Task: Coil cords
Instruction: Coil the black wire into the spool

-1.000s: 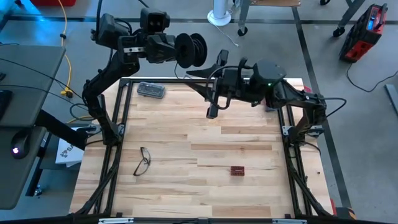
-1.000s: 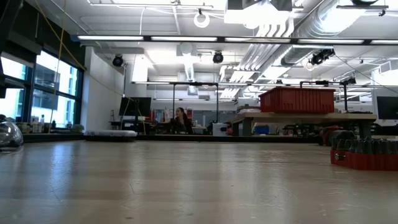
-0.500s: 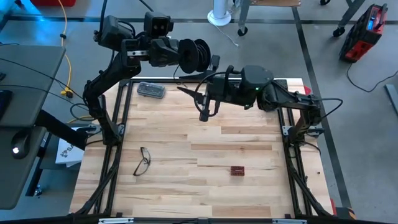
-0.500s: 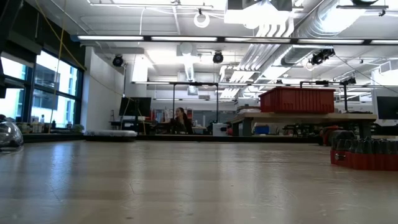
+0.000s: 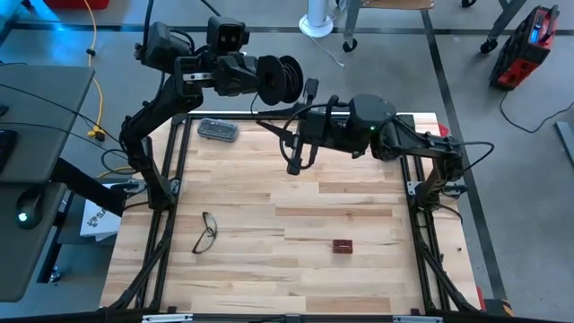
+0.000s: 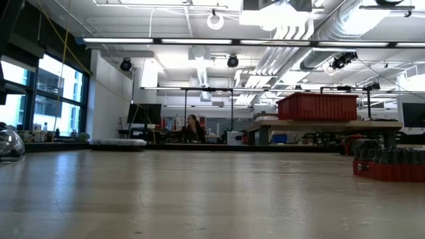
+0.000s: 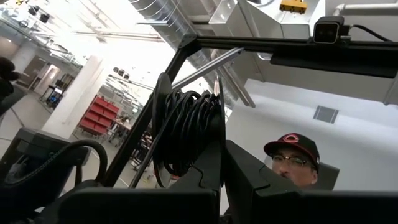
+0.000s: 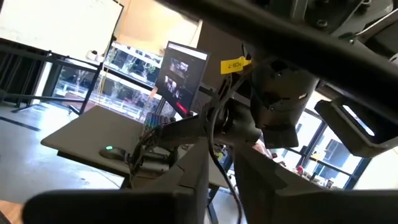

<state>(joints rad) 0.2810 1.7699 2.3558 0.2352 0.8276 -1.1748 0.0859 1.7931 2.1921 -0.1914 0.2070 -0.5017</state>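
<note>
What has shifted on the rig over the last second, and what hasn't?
The right tool swung toward the left side of the table, and its fingers narrowed around the thin cord running between them. The left tool stayed shut on the reel, raised over the table's far edge. The eyeglasses, the clear case and the small red block lie as before.
</note>
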